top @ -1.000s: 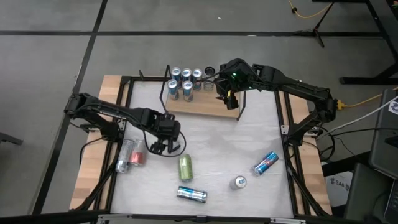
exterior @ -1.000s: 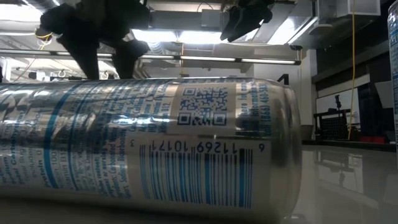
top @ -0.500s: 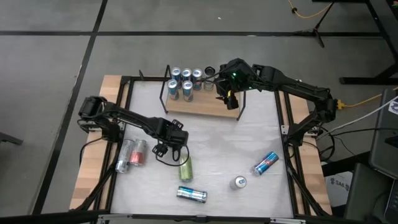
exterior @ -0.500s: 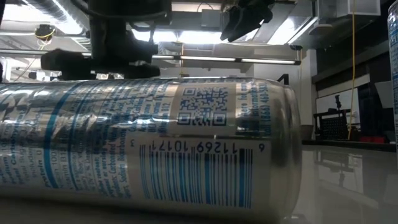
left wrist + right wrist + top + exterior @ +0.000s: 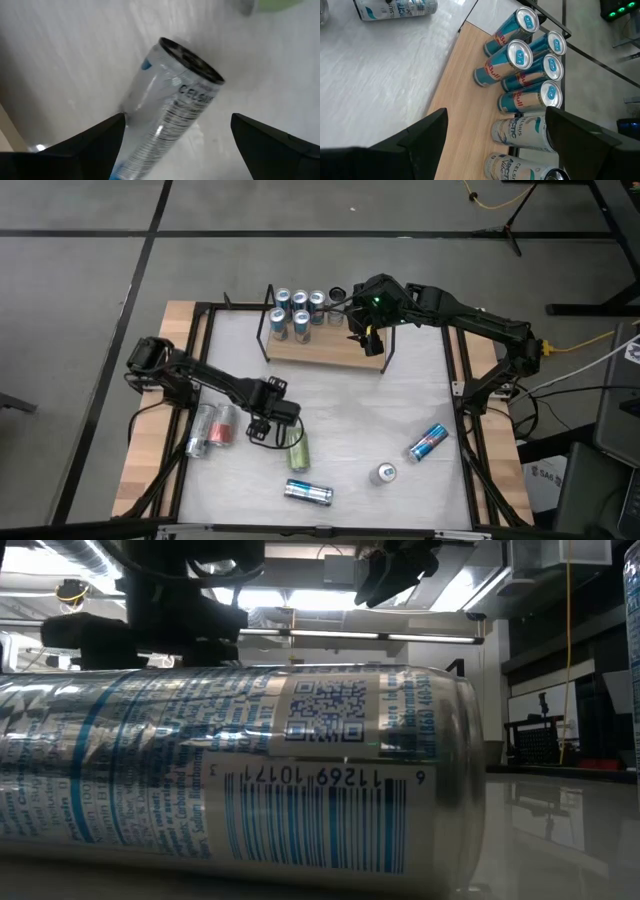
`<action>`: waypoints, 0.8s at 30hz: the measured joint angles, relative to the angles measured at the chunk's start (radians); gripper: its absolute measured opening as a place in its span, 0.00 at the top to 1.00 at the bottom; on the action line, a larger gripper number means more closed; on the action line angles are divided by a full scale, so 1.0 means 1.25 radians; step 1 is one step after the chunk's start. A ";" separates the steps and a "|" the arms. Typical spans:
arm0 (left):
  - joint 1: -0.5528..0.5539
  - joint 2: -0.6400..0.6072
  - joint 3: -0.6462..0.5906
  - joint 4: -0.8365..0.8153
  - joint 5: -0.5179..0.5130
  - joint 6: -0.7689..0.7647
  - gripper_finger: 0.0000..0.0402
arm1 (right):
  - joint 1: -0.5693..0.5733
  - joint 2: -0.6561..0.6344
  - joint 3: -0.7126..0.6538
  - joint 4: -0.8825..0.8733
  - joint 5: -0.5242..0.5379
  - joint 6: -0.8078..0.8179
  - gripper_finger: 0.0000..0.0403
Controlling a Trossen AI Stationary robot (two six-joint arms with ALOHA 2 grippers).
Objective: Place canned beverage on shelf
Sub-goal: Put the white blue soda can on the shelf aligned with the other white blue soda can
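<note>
The left pincer (image 5: 272, 423) hangs released over a silver can (image 5: 170, 100) lying mid-surface. The right pincer (image 5: 366, 338), released too, hovers above the shelf (image 5: 330, 348) by the far edge, where cans (image 5: 520, 55) stand.

I see a grey floor (image 5: 90, 290) crossed by dark seam lines around the table. Table (image 5: 350, 395): white top, light wooden side strips, black frame. A yellow cable (image 5: 490, 198) runs along the floor at far right, beside a black stand leg (image 5: 515, 235). From the low camera: long ceiling light strips (image 5: 400, 637), ductwork (image 5: 535, 570) at upper right, and a dark trolley (image 5: 545, 735) at the far right wall.
</note>
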 joint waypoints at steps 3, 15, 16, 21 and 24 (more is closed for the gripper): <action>-0.026 0.000 0.000 -0.003 -0.020 -0.070 0.12 | 0.000 0.000 0.000 0.000 0.000 0.000 0.20; -0.086 0.000 0.000 -0.003 -0.059 -0.210 0.12 | 0.000 0.000 0.000 0.000 0.000 0.000 0.20; -0.087 0.000 0.000 -0.003 -0.069 -0.210 0.12 | 0.000 0.000 0.000 0.000 0.000 0.000 0.20; -0.083 0.000 0.000 0.004 -0.087 -0.179 0.12 | 0.000 0.000 0.000 0.000 0.000 0.000 0.20; -0.074 0.001 0.000 0.022 -0.087 -0.154 0.12 | 0.000 0.000 0.000 0.000 0.000 0.000 0.20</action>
